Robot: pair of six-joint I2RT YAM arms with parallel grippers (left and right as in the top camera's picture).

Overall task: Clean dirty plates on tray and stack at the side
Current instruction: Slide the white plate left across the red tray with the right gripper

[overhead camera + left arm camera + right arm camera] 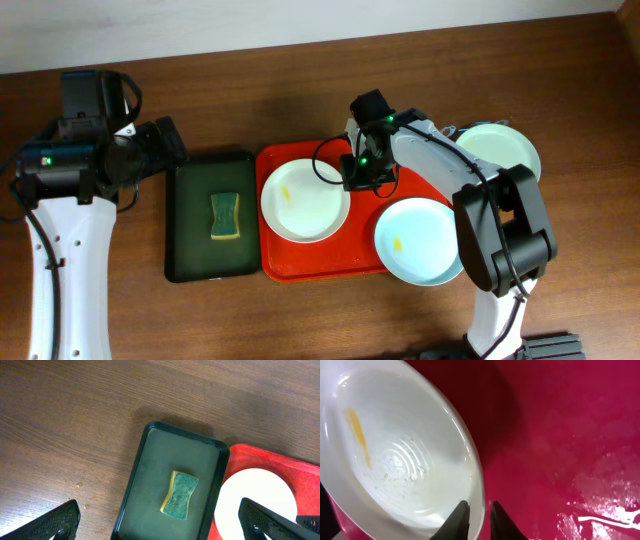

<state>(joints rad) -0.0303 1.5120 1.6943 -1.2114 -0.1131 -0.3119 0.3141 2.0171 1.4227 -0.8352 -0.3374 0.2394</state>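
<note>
Showing red-orange on the tray (320, 263), white with a yellow smear on one plate (305, 205), pale mint with a yellow spot on another plate (428, 250), dark green on the smaller tray (190, 250), green-and-yellow on the sponge (226, 217).

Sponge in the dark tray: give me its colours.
The sponge is green on top, yellow underneath; the left wrist view shows it best.
</note>
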